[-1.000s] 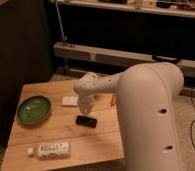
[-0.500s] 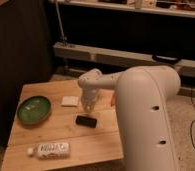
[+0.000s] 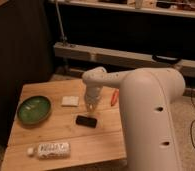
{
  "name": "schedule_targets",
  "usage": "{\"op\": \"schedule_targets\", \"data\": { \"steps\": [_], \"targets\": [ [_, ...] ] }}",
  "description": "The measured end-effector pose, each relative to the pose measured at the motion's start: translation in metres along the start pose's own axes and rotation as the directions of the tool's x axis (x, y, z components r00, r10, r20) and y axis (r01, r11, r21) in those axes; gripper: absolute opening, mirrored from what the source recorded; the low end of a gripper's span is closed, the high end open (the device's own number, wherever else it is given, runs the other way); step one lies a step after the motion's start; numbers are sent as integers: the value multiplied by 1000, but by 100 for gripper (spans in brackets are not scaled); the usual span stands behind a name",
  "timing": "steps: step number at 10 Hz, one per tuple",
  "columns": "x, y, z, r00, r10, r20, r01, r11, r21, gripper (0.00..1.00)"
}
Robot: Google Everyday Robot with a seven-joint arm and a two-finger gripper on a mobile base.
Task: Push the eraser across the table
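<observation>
The eraser (image 3: 86, 121) is a small flat black block lying near the middle of the light wooden table (image 3: 36, 131). My gripper (image 3: 92, 106) points down at the end of the white arm (image 3: 141, 100), just behind the eraser and slightly to its right, close above the tabletop. I cannot tell whether it touches the eraser.
A green bowl (image 3: 34, 109) sits at the table's left. A pale white square pad (image 3: 70, 101) lies behind the eraser. A clear labelled bottle (image 3: 50, 148) lies on its side near the front edge. An orange object (image 3: 114, 97) lies by the arm. A dark shelf unit stands behind.
The arm has shifted slightly right and the gripper has stayed at about the same height. The eraser and other things have not moved.
</observation>
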Motion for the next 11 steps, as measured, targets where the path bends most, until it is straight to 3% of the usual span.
{"op": "schedule_targets", "data": {
  "steps": [5,11],
  "targets": [
    [6,-6,3,1000,4,-5,-4,998,-55,0],
    [19,4,8,999,-24,22,26,998,-59,0]
  ]
}}
